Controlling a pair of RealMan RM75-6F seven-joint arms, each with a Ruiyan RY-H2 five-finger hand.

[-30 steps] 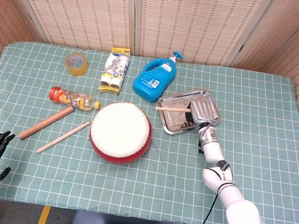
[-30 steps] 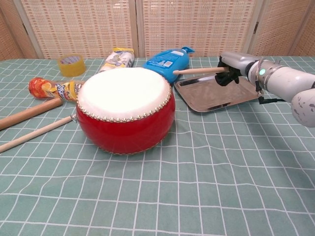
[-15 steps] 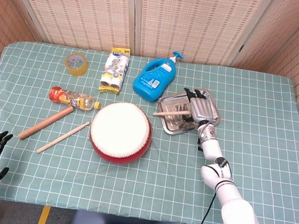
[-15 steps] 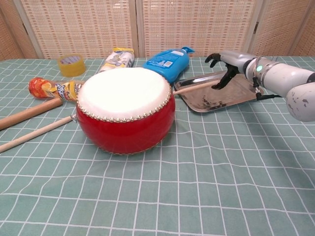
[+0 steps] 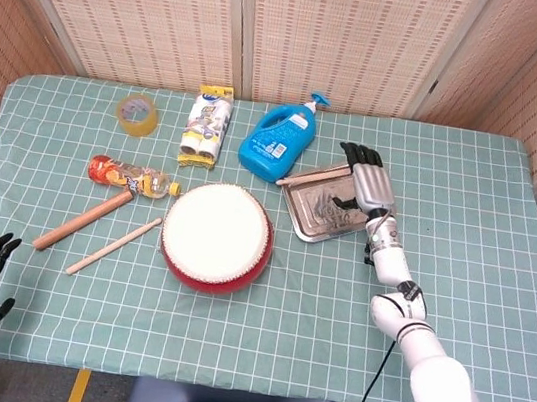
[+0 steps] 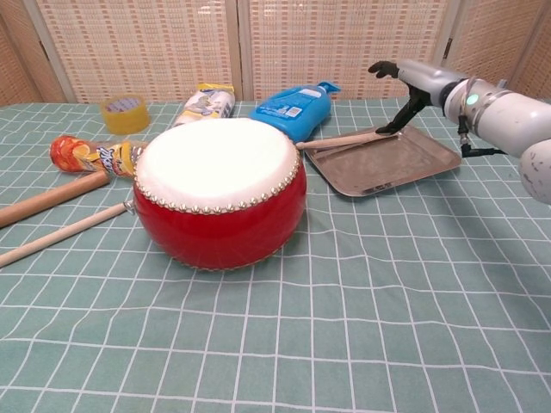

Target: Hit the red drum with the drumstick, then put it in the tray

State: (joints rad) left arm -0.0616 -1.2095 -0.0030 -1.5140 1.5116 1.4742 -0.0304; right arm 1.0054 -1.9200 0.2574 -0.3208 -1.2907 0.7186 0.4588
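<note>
Right hand (image 6: pixel 413 82) has released and lifted, fingers (image 5: pixel 361 154) now apart, leaving the drumstick (image 6: pixel 340 140) lying across the tray (image 6: pixel 413 168) rim, apparently overhanging toward the red drum (image 6: pixel 219 194); placement looks essentially done.

The head camera looked steeply down from the near edge, taking in the whole worktop (image 5: pixel 463 250). The chest camera sat low and close, facing the far screen. Both shared the red drum (image 5: pixel 217 237) (image 6: pixel 220 201) and tray (image 5: pixel 300 207) (image 6: pixel 405 172).
</note>
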